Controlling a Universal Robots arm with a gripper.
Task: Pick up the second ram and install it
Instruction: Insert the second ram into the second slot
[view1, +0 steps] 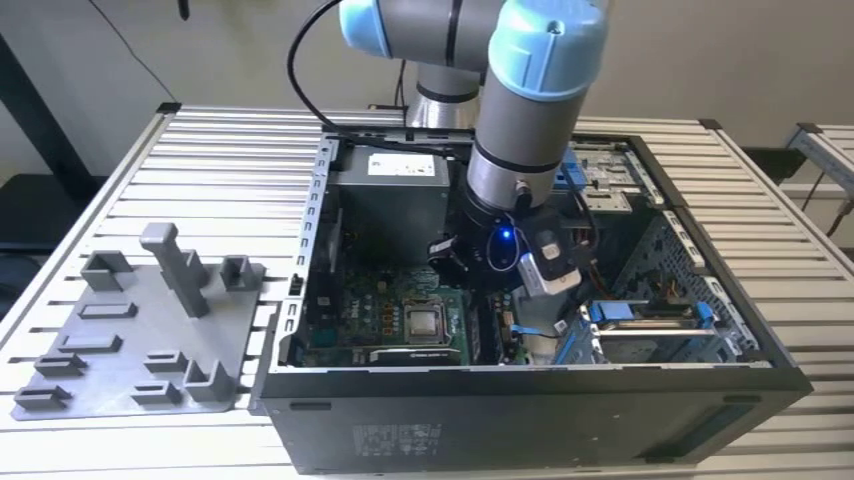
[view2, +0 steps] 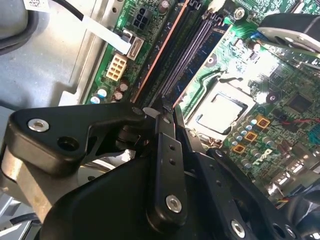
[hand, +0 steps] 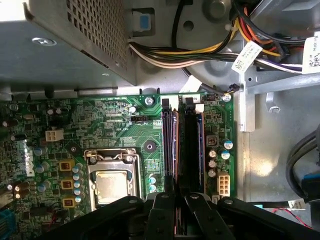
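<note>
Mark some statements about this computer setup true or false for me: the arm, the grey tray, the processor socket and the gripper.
1. The arm reaches down into the open computer case. True.
2. The grey tray lies inside the case. False: it lies on the table, beside the case on the exterior view's left.
3. A cooler covers the processor socket. False: the socket is bare, and its metal top shows.
4. The gripper is at the long memory slots of the motherboard. True.
</note>
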